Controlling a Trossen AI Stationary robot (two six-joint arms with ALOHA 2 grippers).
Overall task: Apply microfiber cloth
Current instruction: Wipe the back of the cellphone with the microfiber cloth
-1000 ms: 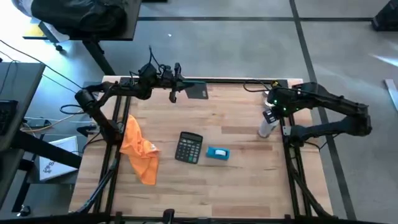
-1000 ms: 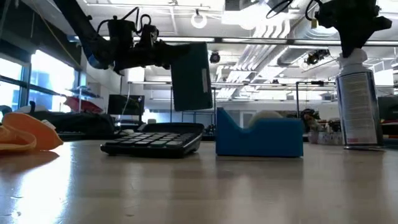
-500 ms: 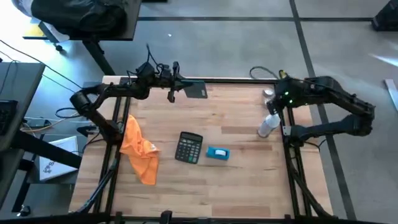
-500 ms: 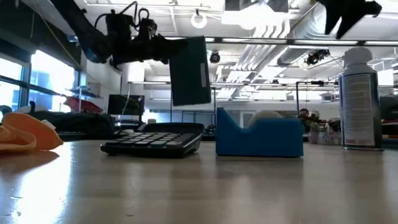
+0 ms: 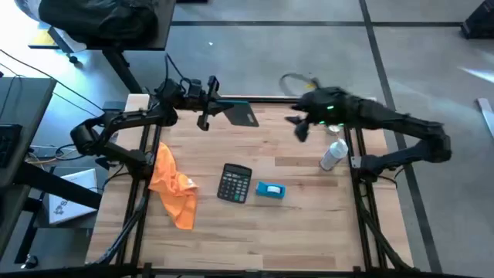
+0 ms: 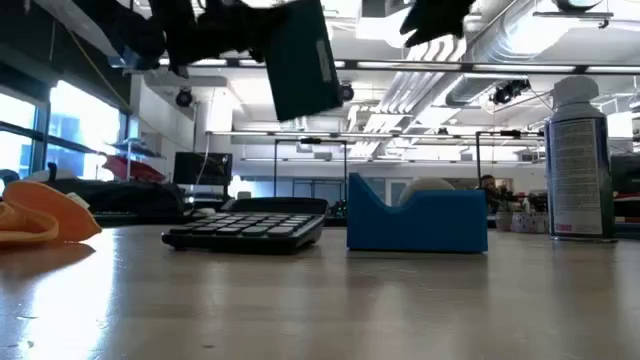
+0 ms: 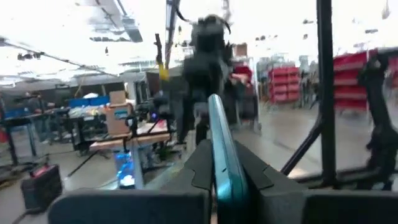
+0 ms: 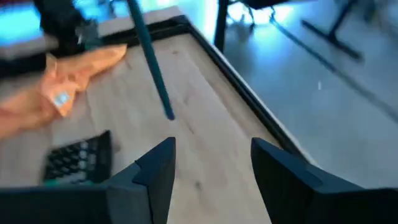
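The orange microfiber cloth (image 5: 171, 185) lies crumpled on the table's left side, untouched; it also shows in the low view (image 6: 40, 220) and the right wrist view (image 8: 56, 93). My left gripper (image 5: 210, 110) is over the table's far edge, shut on a flat teal slab (image 5: 241, 113) held high in the air (image 6: 300, 60). My right gripper (image 5: 297, 127) hovers open above the far middle of the table, to the right of the slab (image 8: 152, 62), with nothing between its fingers (image 8: 155, 171). My left gripper pinches the teal slab by its end nearest the arm (image 7: 219, 177), one finger (image 7: 199, 171) on each flat face. The fingers reach level from the table's left. The slab stands on edge, slightly tilted, lifted clear of the table.
A black calculator (image 5: 235, 183) and a small blue tape dispenser lie at the table's middle. A spray can (image 5: 333, 154) stands near the right edge. Black frame rails (image 5: 143, 154) run along the table's sides.
My right gripper has risen from the top of the spray can and swung toward the table's left, toward the slab; the can stays standing. My left gripper has raised the teal slab higher.
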